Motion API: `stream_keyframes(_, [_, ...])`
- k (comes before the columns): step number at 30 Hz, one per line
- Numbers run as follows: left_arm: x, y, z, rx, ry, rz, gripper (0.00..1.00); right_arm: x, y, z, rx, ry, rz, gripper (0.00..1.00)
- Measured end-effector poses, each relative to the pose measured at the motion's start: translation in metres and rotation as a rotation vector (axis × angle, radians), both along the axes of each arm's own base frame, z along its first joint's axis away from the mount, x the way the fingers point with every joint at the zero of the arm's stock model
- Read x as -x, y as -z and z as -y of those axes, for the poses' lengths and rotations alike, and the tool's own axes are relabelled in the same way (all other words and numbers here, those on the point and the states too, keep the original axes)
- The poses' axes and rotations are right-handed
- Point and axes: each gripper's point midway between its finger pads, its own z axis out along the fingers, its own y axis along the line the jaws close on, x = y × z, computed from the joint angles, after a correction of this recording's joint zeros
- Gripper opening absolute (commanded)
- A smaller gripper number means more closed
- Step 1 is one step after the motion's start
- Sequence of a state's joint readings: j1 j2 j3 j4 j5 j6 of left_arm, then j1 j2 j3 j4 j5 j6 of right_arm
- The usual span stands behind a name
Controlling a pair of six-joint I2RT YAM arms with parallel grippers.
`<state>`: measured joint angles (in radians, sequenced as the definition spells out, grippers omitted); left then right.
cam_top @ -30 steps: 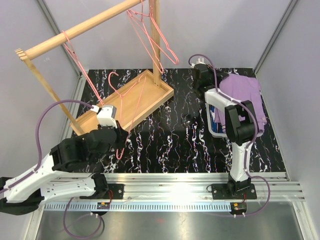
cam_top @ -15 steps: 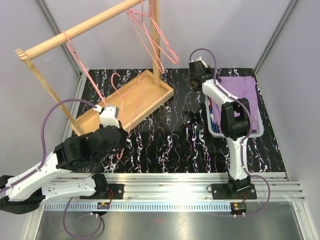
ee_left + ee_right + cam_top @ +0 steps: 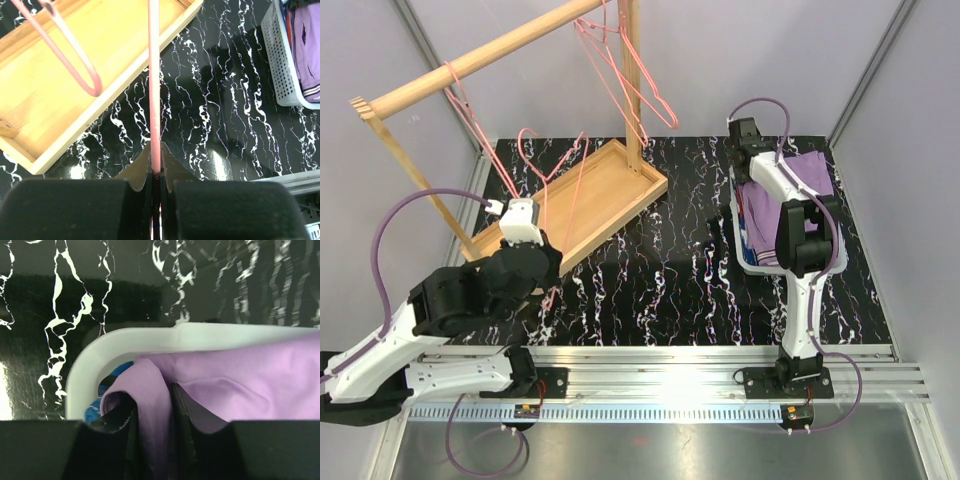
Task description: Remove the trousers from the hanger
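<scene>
The lilac shorts (image 3: 802, 185) lie in the white basket (image 3: 758, 266) at the right, over the dark blue patterned shorts (image 3: 751, 228). My right gripper (image 3: 747, 158) is at the basket's far end. In the right wrist view it (image 3: 156, 432) is part open around a fold of the lilac shorts (image 3: 235, 382), with a bit of the blue shorts (image 3: 106, 386) below the basket rim (image 3: 150, 336). My left gripper (image 3: 542, 243) is shut on a bare pink hanger (image 3: 552, 165) held above the wooden tray (image 3: 615, 190). In the left wrist view the jaws (image 3: 156, 169) pinch the hanger's wire (image 3: 154, 90).
A wooden rack bar (image 3: 490, 55) crosses the back left, with bare pink hangers (image 3: 625, 75) on it and an upright post (image 3: 632, 90) standing in the tray. The left wrist view shows the tray (image 3: 55, 105) and the basket (image 3: 281, 65) on the black marbled table (image 3: 225, 115).
My left gripper has kept hold of the pink hanger above the tray. My right gripper has moved down at the basket's far end, and the lilac shorts have sunk into the basket.
</scene>
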<state>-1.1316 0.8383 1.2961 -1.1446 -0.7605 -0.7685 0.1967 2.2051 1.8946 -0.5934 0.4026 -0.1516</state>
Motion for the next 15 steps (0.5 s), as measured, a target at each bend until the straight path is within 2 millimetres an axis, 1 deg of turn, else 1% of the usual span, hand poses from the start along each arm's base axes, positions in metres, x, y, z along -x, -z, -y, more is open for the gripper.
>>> stream_keyframes(5, [0.001,-0.002,-0.005,-0.011,-0.006,0.000,0.00,0.001,0.025,0.004,-0.124,0.030,-0.013,0.35])
stream_keyframes(9, [0.001,-0.001,-0.006,-0.022,-0.007,-0.005,0.00,0.002,0.042,0.006,-0.179,0.050,-0.041,0.37])
stream_keyframes(10, [0.001,-0.002,-0.006,-0.025,-0.008,-0.005,0.00,0.002,0.044,0.007,-0.190,0.057,-0.045,0.41])
stream_keyframes(11, [0.001,-0.003,-0.006,-0.024,-0.008,-0.004,0.00,0.002,0.044,0.006,-0.199,0.061,-0.045,0.41])
stream_keyframes(12, [0.000,-0.004,-0.005,-0.026,-0.009,-0.004,0.00,0.002,0.043,0.006,-0.205,0.063,-0.046,0.47])
stream_keyframes(14, [0.000,-0.009,-0.005,-0.024,-0.012,0.000,0.00,0.003,0.041,0.005,-0.221,0.067,-0.051,0.50])
stream_keyframes(15, [-0.001,-0.011,-0.005,-0.025,-0.013,0.000,0.00,0.004,0.040,0.004,-0.229,0.068,-0.054,0.54])
